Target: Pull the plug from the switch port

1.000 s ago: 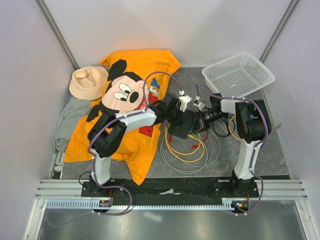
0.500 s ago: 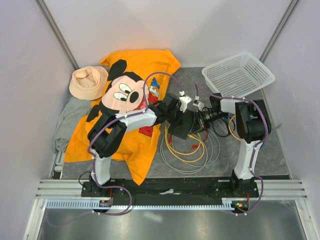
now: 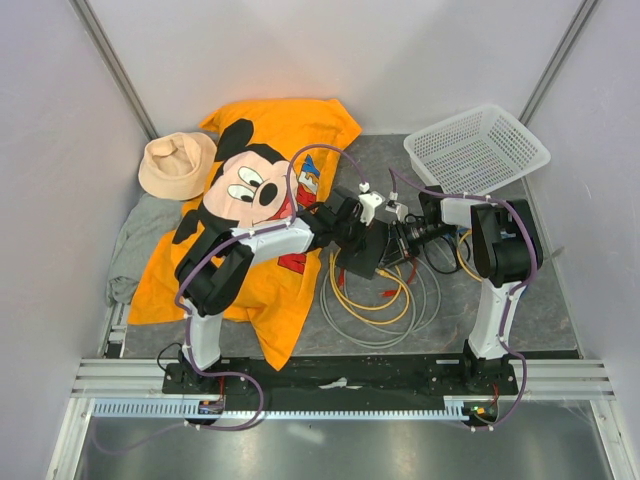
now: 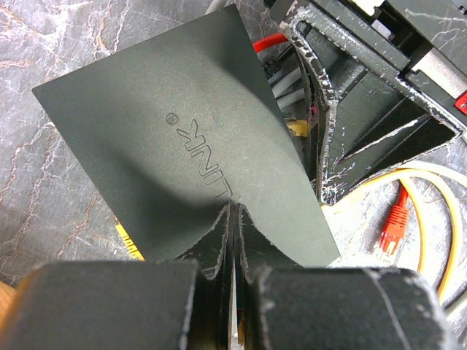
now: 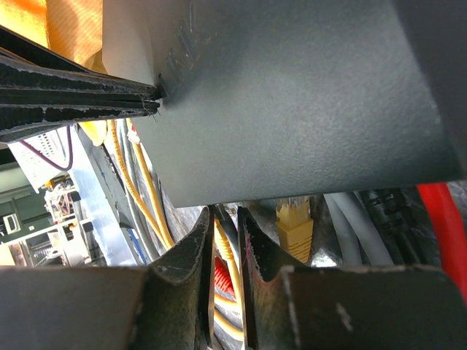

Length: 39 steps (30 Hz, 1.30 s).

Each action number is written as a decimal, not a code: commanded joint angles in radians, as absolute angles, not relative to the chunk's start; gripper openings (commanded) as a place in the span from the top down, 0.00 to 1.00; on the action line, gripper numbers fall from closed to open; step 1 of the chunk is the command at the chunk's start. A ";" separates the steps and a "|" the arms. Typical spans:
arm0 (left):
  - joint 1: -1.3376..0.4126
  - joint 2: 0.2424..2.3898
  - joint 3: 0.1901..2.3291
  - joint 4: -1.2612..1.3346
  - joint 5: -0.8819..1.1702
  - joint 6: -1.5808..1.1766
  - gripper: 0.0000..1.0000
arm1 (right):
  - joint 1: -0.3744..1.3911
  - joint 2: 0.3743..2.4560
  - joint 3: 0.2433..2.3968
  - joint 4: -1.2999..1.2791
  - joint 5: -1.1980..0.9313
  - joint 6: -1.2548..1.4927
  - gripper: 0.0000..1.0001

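Bracing the switch (image 4: 182, 146) and reaching for a plug

On the bench (image 3: 545, 300), the left pincer (image 4: 230, 215), clenched empty, is pressing down on the switch. The right wrist view is showing the right pincer (image 5: 225, 219), nearly closed beside a yellow plug (image 5: 294, 222); its grasp is unclear. The next move is calling for a firm hold and a straight pull.

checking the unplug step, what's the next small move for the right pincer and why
Probably draw the right pincer back from the switch: its tips sit nearly closed at the port edge, beside the seated yellow plug, and the shut left pincer rests on the switch.
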<state>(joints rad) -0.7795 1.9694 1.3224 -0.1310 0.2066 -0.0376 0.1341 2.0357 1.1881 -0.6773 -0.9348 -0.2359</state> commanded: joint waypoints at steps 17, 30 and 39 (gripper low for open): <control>-0.802 2.003 1.239 -0.261 0.129 -0.002 0.98 | 0.121 2.039 1.143 -0.765 -0.612 -0.333 0.92; -0.824 1.997 1.210 -0.239 0.133 0.107 0.98 | 0.087 2.276 1.532 -1.100 -0.606 -0.529 0.92; -0.830 1.991 1.207 -0.241 0.117 0.118 0.99 | 0.083 2.157 1.317 -1.002 -0.650 -0.535 0.93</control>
